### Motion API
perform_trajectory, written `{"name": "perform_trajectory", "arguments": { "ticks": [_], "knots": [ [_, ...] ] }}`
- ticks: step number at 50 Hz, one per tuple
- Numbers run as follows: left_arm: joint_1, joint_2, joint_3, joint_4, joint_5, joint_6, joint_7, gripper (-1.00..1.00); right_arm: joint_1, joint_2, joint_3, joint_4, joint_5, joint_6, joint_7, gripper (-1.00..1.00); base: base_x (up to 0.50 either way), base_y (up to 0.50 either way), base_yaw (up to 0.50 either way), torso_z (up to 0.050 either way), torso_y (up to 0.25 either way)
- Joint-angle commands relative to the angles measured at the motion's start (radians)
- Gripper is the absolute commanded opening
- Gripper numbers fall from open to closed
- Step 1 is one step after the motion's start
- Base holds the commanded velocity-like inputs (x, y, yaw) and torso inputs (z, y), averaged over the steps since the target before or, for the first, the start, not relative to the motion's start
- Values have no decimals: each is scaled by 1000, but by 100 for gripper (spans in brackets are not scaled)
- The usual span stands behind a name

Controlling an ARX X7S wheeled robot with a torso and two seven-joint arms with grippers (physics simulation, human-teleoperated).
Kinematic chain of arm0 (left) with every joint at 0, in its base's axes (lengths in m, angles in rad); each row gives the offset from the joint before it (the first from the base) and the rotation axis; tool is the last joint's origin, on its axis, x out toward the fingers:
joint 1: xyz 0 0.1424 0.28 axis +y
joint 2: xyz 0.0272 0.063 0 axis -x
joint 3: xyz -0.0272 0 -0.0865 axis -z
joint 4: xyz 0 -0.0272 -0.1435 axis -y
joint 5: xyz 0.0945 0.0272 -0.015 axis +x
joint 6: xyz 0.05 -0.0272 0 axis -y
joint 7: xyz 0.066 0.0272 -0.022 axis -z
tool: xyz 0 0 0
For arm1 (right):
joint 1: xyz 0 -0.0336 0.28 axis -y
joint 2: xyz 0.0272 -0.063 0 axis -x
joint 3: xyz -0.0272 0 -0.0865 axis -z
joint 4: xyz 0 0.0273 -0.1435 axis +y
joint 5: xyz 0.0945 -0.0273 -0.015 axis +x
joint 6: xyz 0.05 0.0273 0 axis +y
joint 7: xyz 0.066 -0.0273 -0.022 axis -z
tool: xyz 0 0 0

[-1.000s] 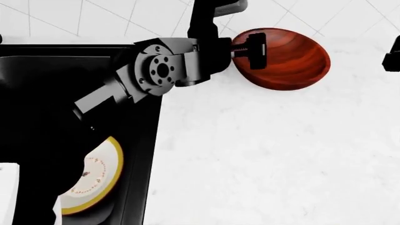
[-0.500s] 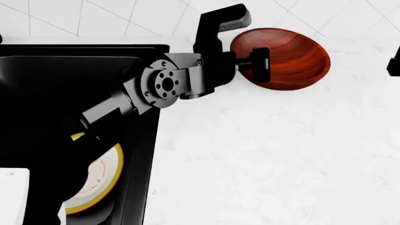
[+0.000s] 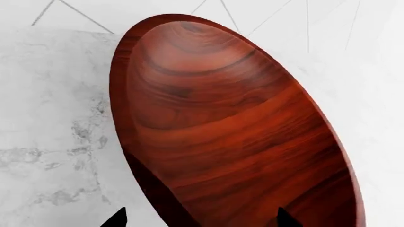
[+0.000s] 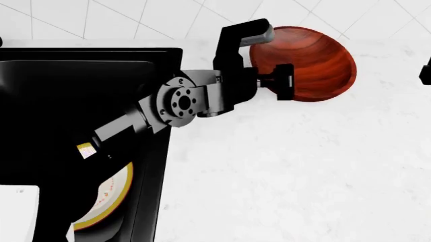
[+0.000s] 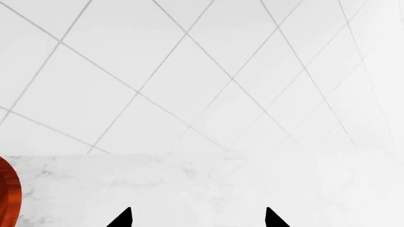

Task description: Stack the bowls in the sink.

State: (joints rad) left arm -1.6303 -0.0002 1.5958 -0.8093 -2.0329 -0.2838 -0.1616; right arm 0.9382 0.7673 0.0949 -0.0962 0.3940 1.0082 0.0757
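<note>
Now white bowl [image 4: 108, 201] in sink [image 4: 67, 80]; left hand [image 4: 269, 58] open at wood bowl [image 4: 316, 63].

In the head view the white bowl [image 4: 108, 199] with the yellow rim shows only as a crescent at the lower left; the left arm [image 4: 128, 126] and a white block at the frame's bottom corner cover the rest. The sink [image 4: 81, 75] runs off the left edge. The right gripper [image 4: 425, 70] is a dark sliver at the right edge. In the left wrist view the wooden bowl [image 3: 233, 132] is cut off by the bottom edge, and only the tips of the jaws show.
</note>
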Motion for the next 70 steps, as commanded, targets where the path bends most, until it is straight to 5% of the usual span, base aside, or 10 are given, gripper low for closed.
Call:
{"name": "perform_trajectory", "arguments": {
  "ticks": [1,6,7,70],
  "knots": [
    [8,0,0,9,9,5,5,100,-4,2,-3,7,-3,-8,0,100,0,0,0,0,0],
    [8,0,0,12,8,9,11,100,0,2,-6,7,-3,-4,0,100,0,0,0,0,0],
    [8,0,0,12,7,12,11,-100,-1,3,-6,8,-3,-5,0,100,0,0,0,0,0],
    [-121,0,6,-89,-41,27,70,-100,29,-16,-7,-27,19,29,16,100,0,0,0,0,0]
  ]
}}
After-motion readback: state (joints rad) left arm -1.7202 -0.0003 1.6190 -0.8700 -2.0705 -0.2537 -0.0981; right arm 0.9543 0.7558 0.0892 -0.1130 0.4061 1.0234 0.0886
